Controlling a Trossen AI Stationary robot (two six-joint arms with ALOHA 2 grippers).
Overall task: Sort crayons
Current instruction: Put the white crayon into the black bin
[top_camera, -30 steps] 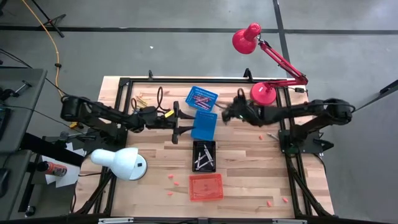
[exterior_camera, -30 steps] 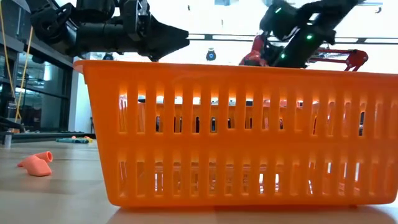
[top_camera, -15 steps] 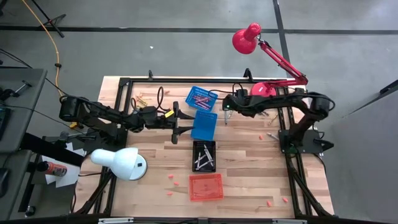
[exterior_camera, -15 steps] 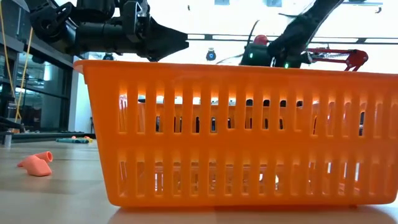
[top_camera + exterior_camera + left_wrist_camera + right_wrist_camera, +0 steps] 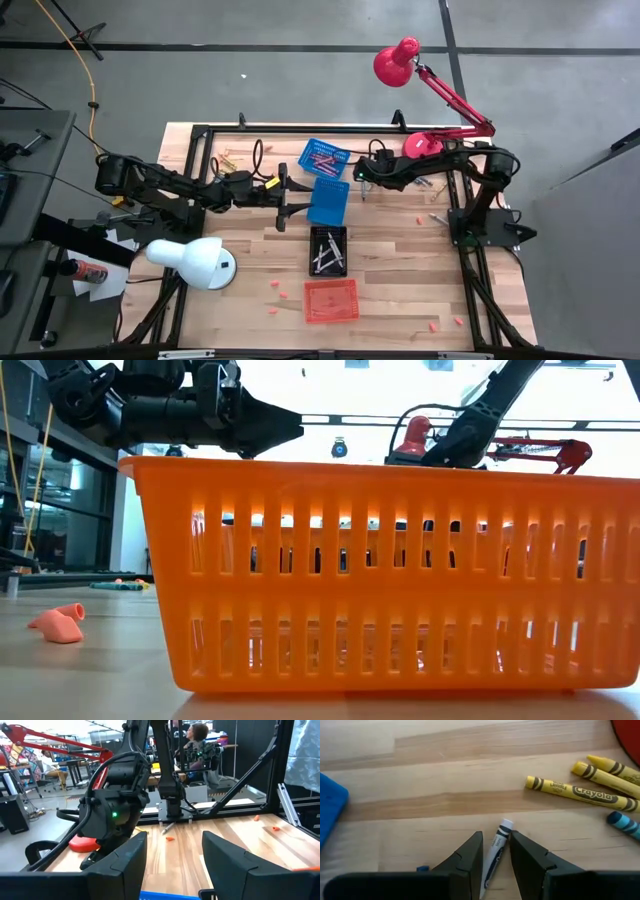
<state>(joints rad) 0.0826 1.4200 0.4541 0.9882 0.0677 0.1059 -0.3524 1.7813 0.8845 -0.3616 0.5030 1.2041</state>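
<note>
Pale wood planks form the table (image 5: pixel 390 290), seen from above with four baskets down its middle. At roughly twelve o'clock on the table sits a blue basket (image 5: pixel 325 158) with pink and red crayons (image 5: pixel 322 160) lying in it; just below it a second blue basket (image 5: pixel 328 201) stands with nothing visible inside, then a black basket (image 5: pixel 328 249) holding grey crayons (image 5: pixel 326 252), and at six o'clock an orange basket (image 5: pixel 331 300), which fills the low view. The right gripper (image 5: pixel 496 851) hovers low over the planks at about one o'clock, just beside the upper blue basket, its two dark fingers (image 5: pixel 469 854) parted around a white crayon (image 5: pixel 497 846) whose tip pokes out between them. Near it, towards the red lamp base (image 5: pixel 424 146), three yellow crayons (image 5: pixel 580 791) and a blue crayon (image 5: pixel 624 824) lie loose on the wood. The left gripper (image 5: pixel 172 857) reaches in from nine o'clock and hangs at the edge of the lower blue basket, jaws parted with nothing between them. More loose crayons (image 5: pixel 230 159) lie at eleven o'clock. Small pink bits (image 5: pixel 280 294) are scattered towards seven and five o'clock. A white lamp (image 5: pixel 190 262) stands at eight o'clock.
</note>
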